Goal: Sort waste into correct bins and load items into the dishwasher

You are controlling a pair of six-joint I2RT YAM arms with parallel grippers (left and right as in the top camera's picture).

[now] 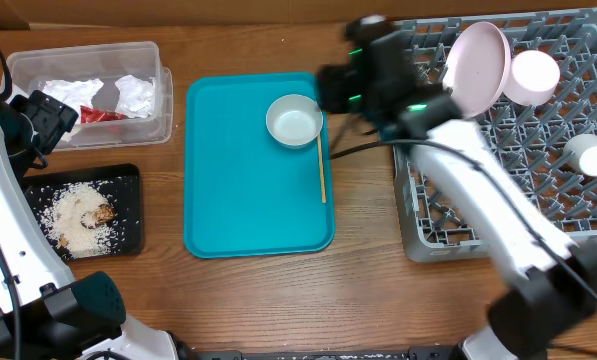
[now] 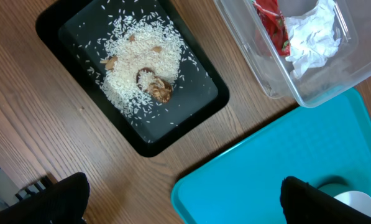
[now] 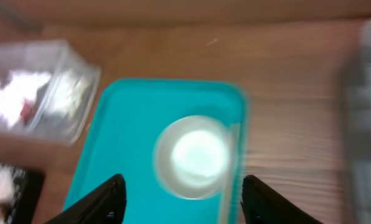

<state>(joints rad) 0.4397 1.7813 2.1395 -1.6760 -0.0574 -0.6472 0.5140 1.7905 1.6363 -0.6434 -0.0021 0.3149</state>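
A white bowl (image 1: 294, 120) sits on the teal tray (image 1: 238, 200). My right gripper (image 1: 334, 88) hovers open just right of it; in the right wrist view its fingers (image 3: 185, 200) straddle the blurred bowl (image 3: 194, 157). The dish rack (image 1: 448, 228) holds the large pale plate (image 1: 476, 65) and two cups. The clear tub (image 1: 162, 100) holds napkins (image 1: 133, 95) and a red scrap (image 1: 103, 115). The black tray (image 1: 128, 180) holds rice (image 1: 78, 212). My left gripper (image 2: 185, 205) is open and empty.
A thin wooden stick (image 1: 322, 165) lies along the teal tray's right edge. My right arm stretches across the rack's left side. The left wrist view shows the black tray (image 2: 67, 31), the tub (image 2: 266, 68) and a corner of the teal tray (image 2: 266, 168).
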